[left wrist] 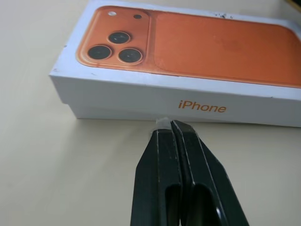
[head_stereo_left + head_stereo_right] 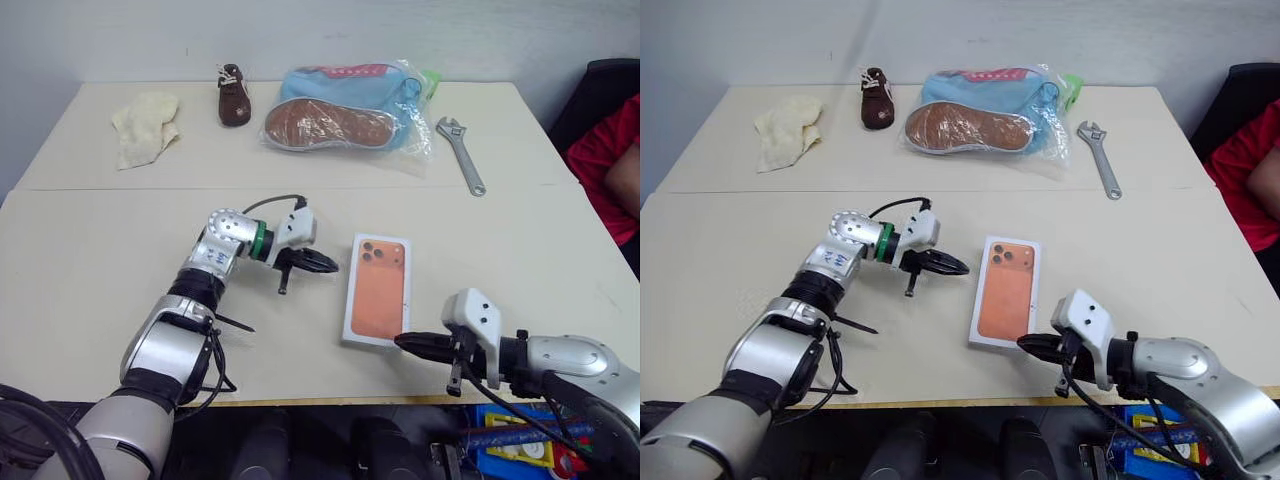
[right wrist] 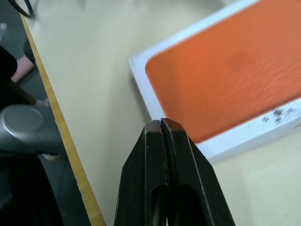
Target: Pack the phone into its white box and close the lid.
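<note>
On the cream table, a crumpled beige cloth, small brown shoe, bagged blue slipper and steel wrench are ranged behind. The closed white box with its orange phone-printed lid is flanked by the left gripper and right gripper, both pinched empty.

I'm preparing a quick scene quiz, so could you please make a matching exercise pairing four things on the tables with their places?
Things:
1. closed phone box
2. wrench
3. cloth
4. small brown shoe

Places:
A. far table, left end
B. near table, between the two grippers
C. far table, right end
D. far table, just left of the bagged blue shoe

Pairs: 1-B, 2-C, 3-A, 4-D
</note>
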Robot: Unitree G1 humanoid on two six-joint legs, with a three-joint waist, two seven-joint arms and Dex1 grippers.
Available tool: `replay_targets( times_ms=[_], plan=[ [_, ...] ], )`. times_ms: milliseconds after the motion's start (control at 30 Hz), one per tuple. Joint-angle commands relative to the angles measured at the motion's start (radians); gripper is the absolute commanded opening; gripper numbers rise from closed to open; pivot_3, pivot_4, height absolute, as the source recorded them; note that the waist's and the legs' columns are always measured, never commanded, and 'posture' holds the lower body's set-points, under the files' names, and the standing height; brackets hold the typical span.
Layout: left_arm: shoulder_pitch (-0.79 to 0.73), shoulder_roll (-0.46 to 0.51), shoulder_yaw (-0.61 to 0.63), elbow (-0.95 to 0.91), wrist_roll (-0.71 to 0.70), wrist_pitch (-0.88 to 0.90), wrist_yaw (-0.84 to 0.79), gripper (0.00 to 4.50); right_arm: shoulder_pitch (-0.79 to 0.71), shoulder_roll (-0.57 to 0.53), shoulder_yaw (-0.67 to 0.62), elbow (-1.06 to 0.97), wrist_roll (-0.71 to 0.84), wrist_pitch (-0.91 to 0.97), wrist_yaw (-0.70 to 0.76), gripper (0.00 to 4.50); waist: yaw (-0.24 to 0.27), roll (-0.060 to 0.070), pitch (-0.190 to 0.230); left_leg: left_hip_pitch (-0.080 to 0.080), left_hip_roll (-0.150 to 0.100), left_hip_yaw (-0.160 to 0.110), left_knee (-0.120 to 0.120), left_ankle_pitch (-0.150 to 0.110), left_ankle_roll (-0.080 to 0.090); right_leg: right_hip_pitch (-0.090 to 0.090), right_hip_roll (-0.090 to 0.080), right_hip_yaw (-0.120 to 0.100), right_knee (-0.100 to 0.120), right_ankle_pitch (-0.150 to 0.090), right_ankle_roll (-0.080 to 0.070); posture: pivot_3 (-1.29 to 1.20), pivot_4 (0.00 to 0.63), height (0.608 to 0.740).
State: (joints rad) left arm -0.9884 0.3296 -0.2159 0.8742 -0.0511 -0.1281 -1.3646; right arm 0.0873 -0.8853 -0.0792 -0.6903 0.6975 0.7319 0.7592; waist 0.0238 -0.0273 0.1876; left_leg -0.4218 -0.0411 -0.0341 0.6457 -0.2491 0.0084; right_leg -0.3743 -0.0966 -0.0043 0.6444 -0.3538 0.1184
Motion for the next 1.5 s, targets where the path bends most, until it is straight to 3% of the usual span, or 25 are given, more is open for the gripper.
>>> replay_targets(
  times_ms=[33, 233, 367, 533, 667, 767, 1000, 1200, 1267, 1367, 1500],
  plan=[
    [-0.034, -0.005, -0.003, -0.071, -0.030, 0.051, -0.079, 0.00, -0.016, -0.016, -0.004, -0.048, 0.025, 0.023, 0.016, 0.02, 0.000, 0.000, 0.000, 0.000, 0.000, 0.000, 0.000, 0.000, 0.000, 0.000, 0.000, 0.000, 0.000, 0.000, 0.000, 0.00, 0.150, 0.740],
    [-0.060, -0.070, -0.028, -0.069, 0.013, 0.033, -0.049, 0.00, -0.057, -0.051, 0.189, -0.030, -0.146, -0.022, 0.035, 0.02, 0.001, 0.000, 0.000, 0.000, -0.001, 0.000, 0.000, -0.001, 0.001, 0.000, 0.000, 0.000, -0.001, 0.000, 0.000, 0.00, 0.150, 0.740],
    [-0.089, -0.099, -0.039, -0.004, 0.053, 0.000, 0.019, 0.00, -0.123, 0.006, 0.264, 0.037, -0.262, -0.057, -0.027, 0.02, -0.005, -0.001, 0.000, 0.000, -0.001, 0.000, 0.001, -0.001, 0.002, 0.000, 0.000, 0.001, 0.001, 0.000, 0.000, 0.00, 0.150, 0.740],
    [-0.120, -0.116, -0.045, 0.085, 0.106, -0.065, 0.112, 0.00, -0.193, 0.105, 0.235, 0.086, -0.284, -0.067, -0.072, 0.02, -0.010, -0.001, 0.000, 0.000, 0.000, 0.001, 0.001, 0.000, 0.000, -0.001, 0.001, 0.001, 0.003, 0.000, 0.000, 0.00, 0.150, 0.740],
    [-0.122, -0.127, -0.045, 0.105, 0.114, -0.059, 0.107, 0.00, -0.190, 0.084, 0.112, -0.018, -0.065, 0.013, 0.036, 0.02, -0.002, 0.000, 0.000, 0.000, -0.001, 0.000, 0.001, 0.000, 0.000, -0.001, 0.002, 0.000, 0.002, 0.000, 0.000, 0.00, 0.150, 0.740],
    [-0.121, -0.131, -0.065, 0.129, 0.153, -0.059, 0.141, 0.00, -0.223, 0.098, 0.077, 0.019, -0.041, 0.042, 0.013, 0.02, 0.000, -0.001, 0.000, 0.000, -0.001, 0.001, 0.001, 0.000, 0.001, 0.000, 0.002, 0.000, 0.001, 0.000, 0.001, 0.00, 0.150, 0.740],
    [-0.095, -0.138, -0.095, 0.164, 0.207, -0.087, 0.201, 0.00, -0.306, 0.171, 0.219, 0.279, -0.304, -0.043, -0.130, 0.02, -0.001, -0.001, 0.000, 0.001, -0.002, 0.001, 0.001, -0.001, 0.002, 0.000, 0.000, 0.001, 0.002, 0.001, 0.001, 0.00, 0.150, 0.740],
    [-0.044, -0.070, -0.044, 0.095, 0.135, -0.004, 0.122, 0.00, -0.251, 0.172, 0.295, 0.349, -0.419, -0.149, -0.104, 0.02, -0.010, -0.001, -0.005, 0.003, -0.001, 0.002, 0.002, 0.000, 0.001, 0.001, 0.002, 0.002, 0.003, 0.001, 0.001, 0.00, 0.150, 0.740],
    [-0.013, -0.011, 0.000, 0.024, 0.084, 0.071, 0.072, 0.38, -0.239, 0.170, 0.242, 0.336, -0.384, -0.160, -0.083, 0.00, -0.019, -0.001, -0.005, 0.005, -0.001, 0.002, 0.001, -0.001, 0.002, 0.002, 0.002, 0.002, 0.004, 0.001, 0.001, 0.00, 0.150, 0.740],
    [0.082, 0.113, 0.063, -0.180, -0.020, 0.228, -0.046, 1.13, -0.219, 0.148, 0.111, 0.299, -0.259, -0.152, -0.002, 0.55, -0.032, 0.000, -0.005, 0.005, 0.000, 0.003, 0.000, -0.001, 0.002, 0.001, 0.002, 0.004, 0.004, 0.001, 0.001, 0.00, 0.150, 0.740],
    [0.261, 0.303, 0.153, -0.550, -0.184, 0.510, -0.132, 2.33, -0.174, 0.046, -0.046, 0.243, -0.132, -0.161, 0.160, 1.85, -0.034, 0.002, -0.003, 0.002, 0.001, 0.003, 0.001, 0.000, 0.000, -0.001, 0.000, 0.010, 0.008, 0.001, 0.001, 0.00, 0.150, 0.740]
  ],
)
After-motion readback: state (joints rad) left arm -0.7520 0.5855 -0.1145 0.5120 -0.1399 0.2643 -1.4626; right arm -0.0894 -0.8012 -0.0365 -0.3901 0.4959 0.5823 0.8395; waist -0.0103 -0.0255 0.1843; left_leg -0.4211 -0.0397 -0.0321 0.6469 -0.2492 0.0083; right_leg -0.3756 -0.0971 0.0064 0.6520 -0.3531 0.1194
